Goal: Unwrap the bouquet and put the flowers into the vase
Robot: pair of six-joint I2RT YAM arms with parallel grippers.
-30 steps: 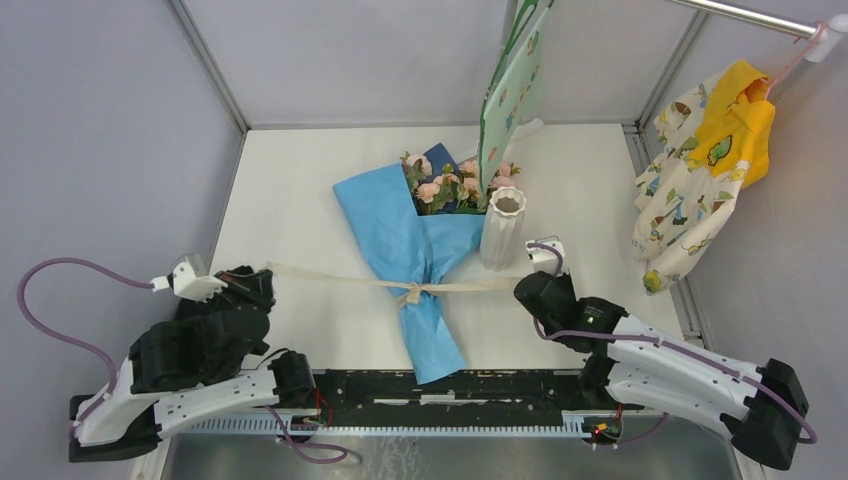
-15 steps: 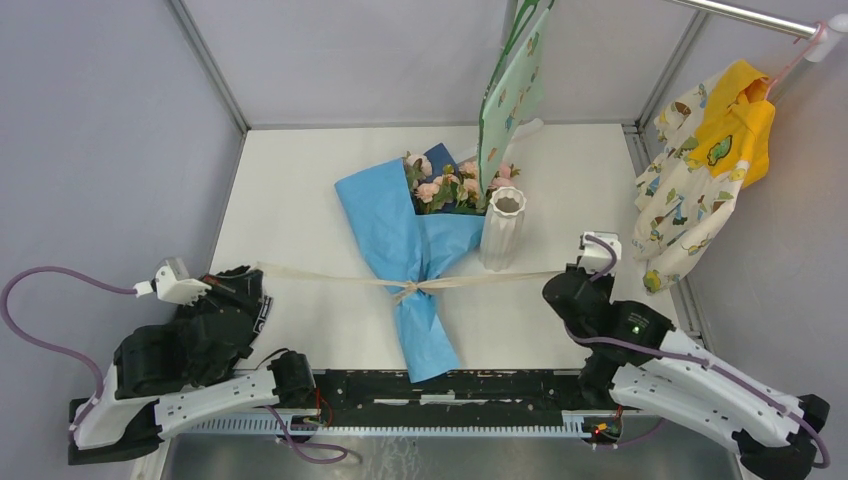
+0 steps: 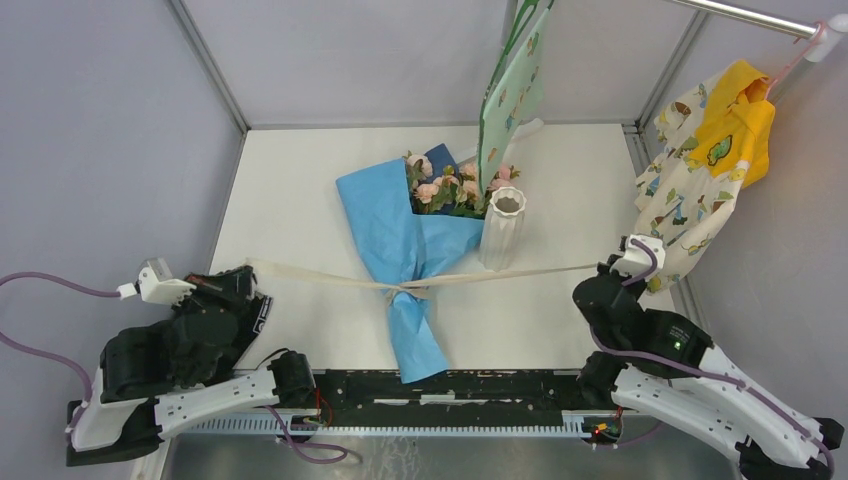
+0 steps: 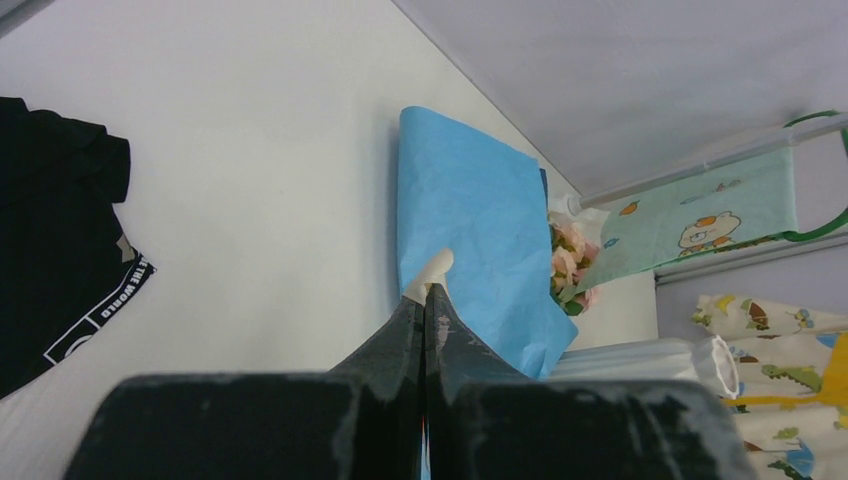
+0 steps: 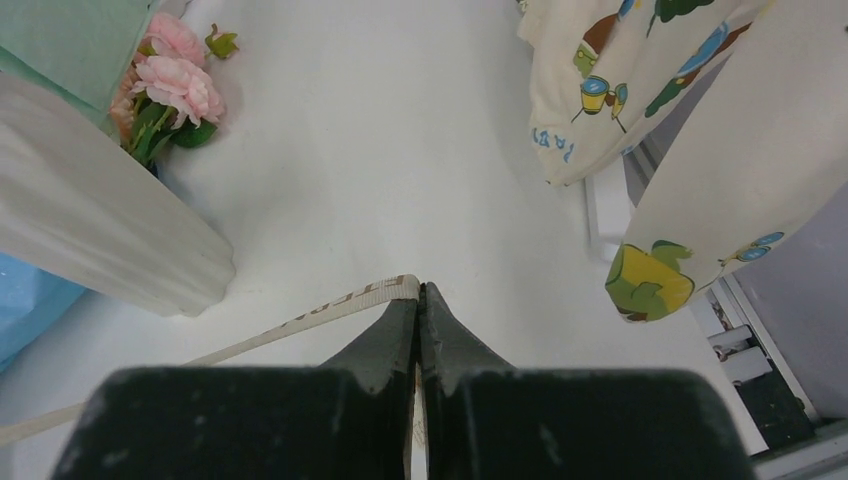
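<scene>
The bouquet [image 3: 405,250] lies in the middle of the table in light blue paper, and its pink and peach flowers [image 3: 440,185] point to the back. A cream ribbon [image 3: 330,278] runs taut across the table, through a small knot [image 3: 405,291] on the wrapped stems. My left gripper [image 3: 247,268] is shut on the ribbon's left end [image 4: 432,270]. My right gripper [image 3: 603,268] is shut on the right end [image 5: 340,308]. The white ribbed vase [image 3: 503,228] stands upright just right of the bouquet, touching the paper. The stems are hidden inside the wrapping.
A green patterned cloth [image 3: 515,85] hangs over the flowers at the back. A yellow and cream printed garment [image 3: 700,170] hangs at the right wall, close to my right gripper. A black cloth with white print [image 4: 50,240] lies under my left arm.
Both grippers have drawn outward, left and right, with the ribbon ends. The ribbon stretches longer, the knot has shrunk, and the bouquet's lower end has swung a little left.
</scene>
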